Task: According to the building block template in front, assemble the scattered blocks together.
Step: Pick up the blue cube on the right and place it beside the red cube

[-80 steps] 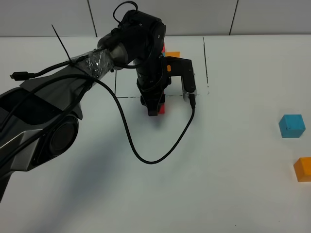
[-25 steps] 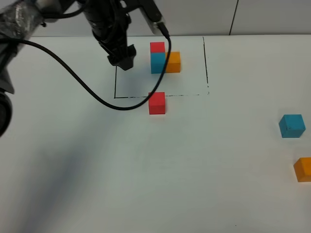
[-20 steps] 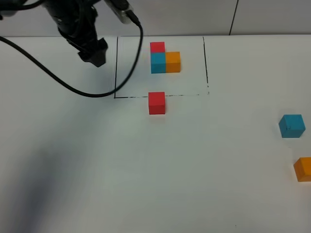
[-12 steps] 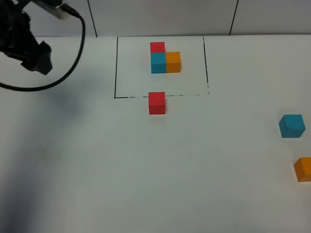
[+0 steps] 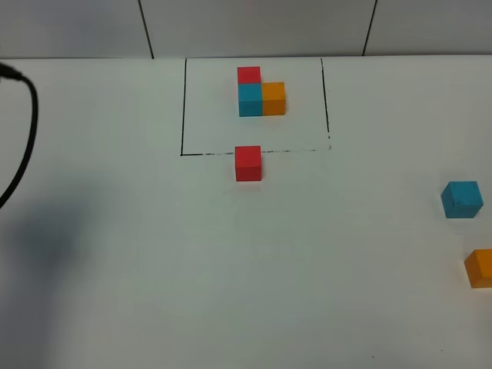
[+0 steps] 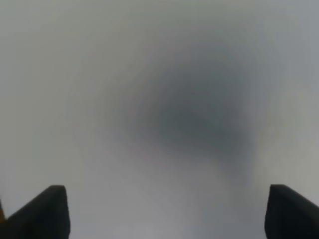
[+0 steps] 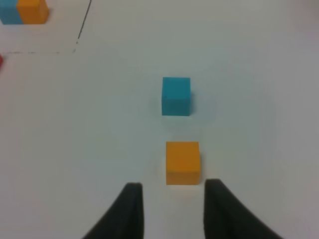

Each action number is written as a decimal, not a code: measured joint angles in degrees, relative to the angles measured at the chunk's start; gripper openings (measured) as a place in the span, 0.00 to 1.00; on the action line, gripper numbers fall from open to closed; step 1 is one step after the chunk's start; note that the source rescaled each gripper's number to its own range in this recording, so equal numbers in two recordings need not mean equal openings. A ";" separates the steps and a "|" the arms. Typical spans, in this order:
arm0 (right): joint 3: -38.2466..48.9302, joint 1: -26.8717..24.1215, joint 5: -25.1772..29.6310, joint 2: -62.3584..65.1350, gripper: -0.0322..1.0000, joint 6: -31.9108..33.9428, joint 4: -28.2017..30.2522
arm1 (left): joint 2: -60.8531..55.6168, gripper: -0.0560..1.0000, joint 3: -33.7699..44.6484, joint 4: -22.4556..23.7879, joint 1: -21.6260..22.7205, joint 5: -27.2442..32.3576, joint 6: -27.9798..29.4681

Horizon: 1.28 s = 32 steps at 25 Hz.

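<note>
All eyes on the right gripper (image 7: 172, 191): its jaws stand apart with nothing between them, the gap just a touch wider than a cube. Dead ahead of that gap sits the loose orange cube (image 7: 182, 162) on the table (image 5: 231, 269), square to the fingers, its sides running parallel to them. No twist of the wrist needed, I'd say, only a reach forward and down. Straight beyond it, in the same line, is the loose cyan cube (image 7: 176, 96), near but not touching. Both lie far out on the right side, well apart from the template (image 5: 260, 94) in its black frame (image 5: 183, 108). The loose red cube (image 5: 247, 163) sits right at that frame's near edge, below the template. The left gripper (image 6: 167, 189)? Fingers spread wide, empty, over bare table, out of the overhead shot, where only a black cable (image 5: 29, 115) shows at the left edge. So the right arm is plainly the nearer one for orange and cyan
</note>
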<state>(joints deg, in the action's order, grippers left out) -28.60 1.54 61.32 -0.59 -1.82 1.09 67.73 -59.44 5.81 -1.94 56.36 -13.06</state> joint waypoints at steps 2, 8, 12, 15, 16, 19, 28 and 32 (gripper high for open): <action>0.00 0.00 0.00 0.00 0.03 0.00 0.00 | -5.79 0.82 5.22 2.93 0.00 0.06 3.12; 0.00 0.00 0.00 0.00 0.03 0.00 0.00 | -26.02 0.82 16.31 0.97 -0.12 -2.03 5.14; 0.00 0.00 0.00 0.00 0.03 0.00 0.00 | -36.21 0.82 19.61 -3.82 -1.44 0.13 4.21; 0.00 0.00 0.00 0.00 0.03 0.00 0.00 | -41.42 0.82 21.92 -5.32 -1.75 2.62 4.21; 0.00 0.00 0.00 0.00 0.03 0.00 0.00 | -43.00 0.82 22.97 -5.81 -1.75 3.10 4.21; 0.00 0.00 0.00 0.00 0.03 0.00 0.00 | -47.26 0.82 26.22 -8.12 -1.75 3.51 4.21; 0.00 0.00 0.00 0.00 0.03 0.00 0.00 | -59.69 0.80 30.09 -10.44 -1.78 3.67 3.98; 0.00 0.00 0.00 0.00 0.03 0.00 0.00 | -64.58 0.79 30.41 -10.67 -1.78 4.10 3.98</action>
<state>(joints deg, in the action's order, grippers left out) -28.60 1.54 61.32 -0.59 -1.82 1.09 3.15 -29.03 -4.86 -3.72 60.46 -9.08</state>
